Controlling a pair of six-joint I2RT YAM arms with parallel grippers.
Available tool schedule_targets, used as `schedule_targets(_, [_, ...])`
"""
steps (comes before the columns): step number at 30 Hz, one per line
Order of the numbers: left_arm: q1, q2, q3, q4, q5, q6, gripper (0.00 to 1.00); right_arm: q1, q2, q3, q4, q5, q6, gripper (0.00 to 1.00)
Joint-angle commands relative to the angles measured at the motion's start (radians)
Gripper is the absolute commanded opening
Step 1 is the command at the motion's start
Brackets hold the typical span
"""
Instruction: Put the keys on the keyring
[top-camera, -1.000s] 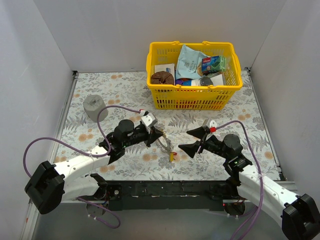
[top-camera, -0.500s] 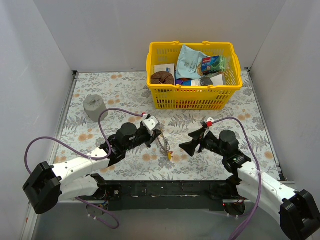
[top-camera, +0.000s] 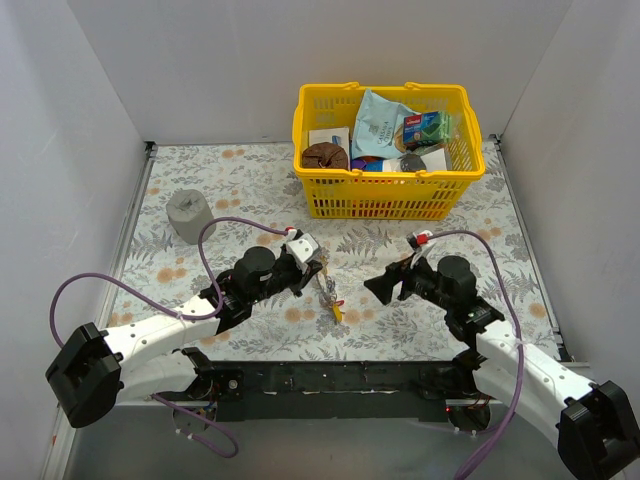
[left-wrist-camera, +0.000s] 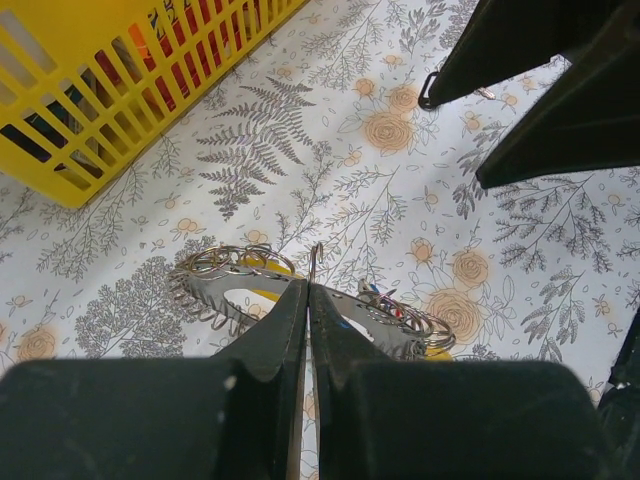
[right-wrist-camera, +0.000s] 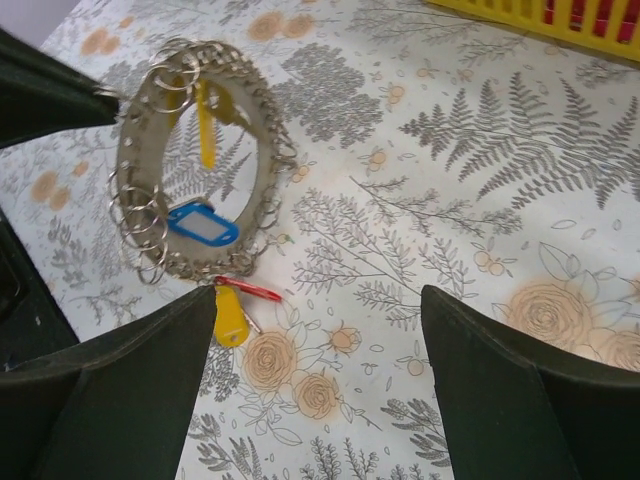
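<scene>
Pinching the keyring (top-camera: 327, 285) by its rim, the left gripper (top-camera: 318, 268) is clenched shut on it. In the left wrist view the two fingers (left-wrist-camera: 270, 330) meet on the thin metal edge. The ring spreads out to both sides of them, toward 9 and 3 o'clock.

In the top view the keyring sits just below table centre, toward 6 o'clock, and stands on edge rather than flat. The left arm reaches it from 8 o'clock.

The keys (right-wrist-camera: 205, 225) are already hanging on the ring. In the right wrist view a yellow tag (right-wrist-camera: 205, 125) hangs inside the ring at 12 o'clock. A blue tag (right-wrist-camera: 205, 228) lies across the hole lower down. A second yellow tag (right-wrist-camera: 230, 320) with a red strip dangles at 5 o'clock below the rim. Cannot tell if that one touches the table (top-camera: 250, 180). Many small split rings line the band.

The right gripper (top-camera: 388, 278) is released, jaws spread wide, holding nothing. It sits at 3 o'clock of the keyring, near but apart, open end facing it.

A yellow basket (top-camera: 300, 130) full of packets sits at 12 to 1 o'clock. A grey cylinder (top-camera: 188, 215) stands at 10 o'clock, well apart.
</scene>
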Motion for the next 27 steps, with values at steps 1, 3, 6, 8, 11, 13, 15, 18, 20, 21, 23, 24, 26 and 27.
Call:
schedule_targets(1, [-0.004,-0.009,0.028,0.041,0.027,-0.017,0.00,-0.019,0.016,0.081,-0.128,0.171,0.048,0.88])
schedule_targets(3, [-0.004,0.000,0.026,0.044,0.034,-0.025,0.00,-0.028,0.030,0.109,-0.172,0.240,0.054,0.88])
schedule_targets(6, [-0.004,0.008,0.021,0.055,0.054,-0.040,0.00,-0.045,0.033,0.127,-0.245,0.340,0.068,0.86])
schedule_targets(8, [-0.004,0.011,0.018,0.063,0.064,-0.045,0.00,-0.056,0.033,0.138,-0.284,0.378,0.069,0.85])
schedule_targets(11, [-0.004,0.018,0.018,0.064,0.071,-0.051,0.00,-0.077,0.038,0.159,-0.347,0.446,0.060,0.84])
schedule_targets(13, [-0.004,0.023,0.017,0.063,0.074,-0.053,0.00,-0.094,0.043,0.169,-0.369,0.492,0.054,0.83])
schedule_targets(15, [-0.004,0.020,0.014,0.064,0.082,-0.056,0.00,-0.120,0.049,0.170,-0.386,0.512,0.048,0.83])
schedule_targets(18, [-0.004,0.019,0.011,0.064,0.082,-0.063,0.00,-0.183,0.066,0.172,-0.406,0.501,0.028,0.82])
schedule_targets(20, [-0.004,0.012,0.006,0.063,0.082,-0.066,0.00,-0.225,0.073,0.173,-0.409,0.485,0.017,0.81])
schedule_targets(21, [-0.004,0.011,0.003,0.063,0.082,-0.070,0.00,-0.272,0.079,0.170,-0.397,0.445,0.011,0.80])
schedule_targets(23, [-0.004,0.008,-0.002,0.064,0.085,-0.071,0.00,-0.341,0.090,0.166,-0.380,0.379,-0.003,0.79])
schedule_targets(24, [-0.004,0.006,-0.002,0.064,0.087,-0.071,0.00,-0.363,0.111,0.164,-0.374,0.360,-0.006,0.77])
schedule_targets(26, [-0.004,0.009,0.005,0.060,0.096,-0.073,0.00,-0.427,0.139,0.170,-0.357,0.289,-0.014,0.76])
schedule_targets(27, [-0.004,0.008,0.008,0.057,0.100,-0.074,0.00,-0.447,0.171,0.176,-0.352,0.267,-0.014,0.76])
